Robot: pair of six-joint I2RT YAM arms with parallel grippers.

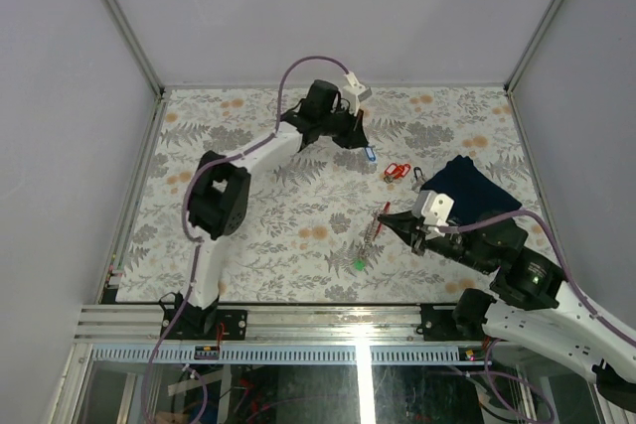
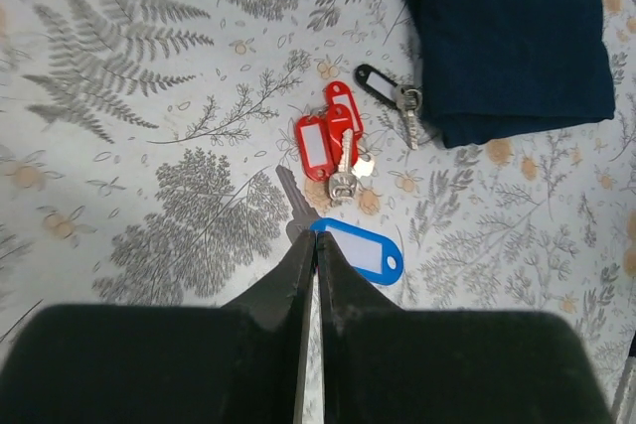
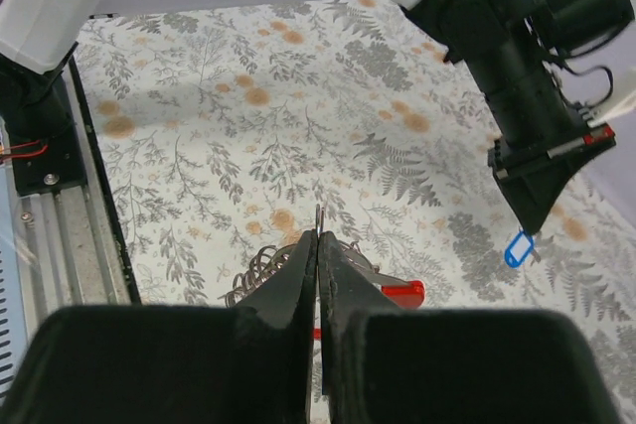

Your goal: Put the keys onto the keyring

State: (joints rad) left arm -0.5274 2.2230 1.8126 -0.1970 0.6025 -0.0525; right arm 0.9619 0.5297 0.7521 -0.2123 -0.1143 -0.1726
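My left gripper [image 2: 315,237] is shut where a silver key [image 2: 291,194] joins its blue tag [image 2: 363,250]; the key's head is hidden under the fingertips. The right wrist view shows that blue tag [image 3: 518,248] right under the left fingertips. Red-tagged keys [image 2: 320,143] and a black-tagged key [image 2: 381,81] lie just beyond on the table. My right gripper [image 3: 318,235] is shut on the keyring [image 3: 318,217], whose thin metal edge sticks out past the tips. A wire coil [image 3: 256,270] and a red tag [image 3: 402,293] hang from it. In the top view a green tag [image 1: 359,264] lies below the right gripper [image 1: 386,217].
A folded navy cloth [image 1: 475,186] lies at the right, next to the black-tagged key [image 1: 419,174] and the red tags [image 1: 397,171]. The floral tablecloth [image 1: 258,225] covers the table. A metal rail [image 1: 298,320] runs along the near edge, and grey walls enclose the other sides.
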